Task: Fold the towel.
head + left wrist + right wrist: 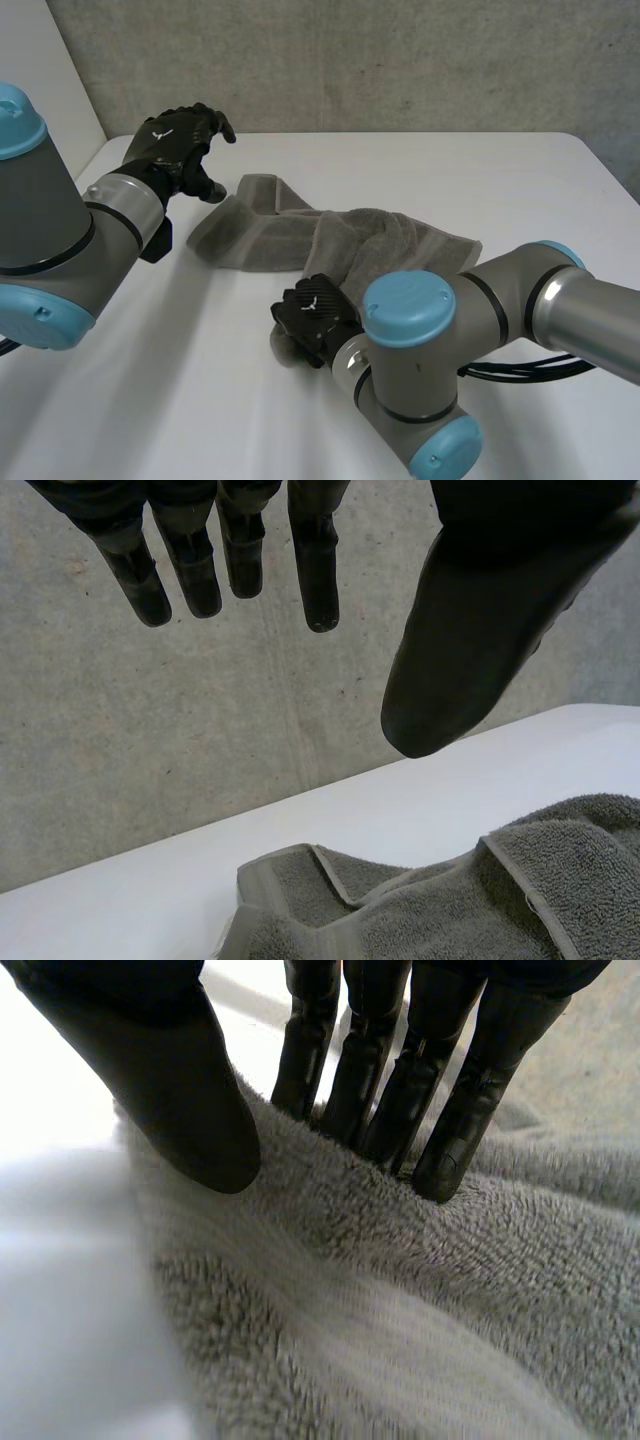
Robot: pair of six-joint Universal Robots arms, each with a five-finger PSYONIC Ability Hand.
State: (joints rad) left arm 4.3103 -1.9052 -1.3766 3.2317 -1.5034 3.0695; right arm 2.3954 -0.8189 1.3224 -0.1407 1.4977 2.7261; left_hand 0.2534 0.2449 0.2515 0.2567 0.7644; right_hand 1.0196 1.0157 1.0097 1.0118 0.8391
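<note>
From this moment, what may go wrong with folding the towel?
1. The right hand presses straight fingers into the near edge of the towel, with the thumb apart. With no pinch, the cloth may slip when the hand lifts.
2. The left hand hangs open near the corner, which is doubled over. A grasp there may catch only one layer.
3. The towel lies bunched, so a fold made now would likely be uneven.

One towel [262, 232], one table [480, 170], two robot hands [178, 140] [315, 318].
</note>
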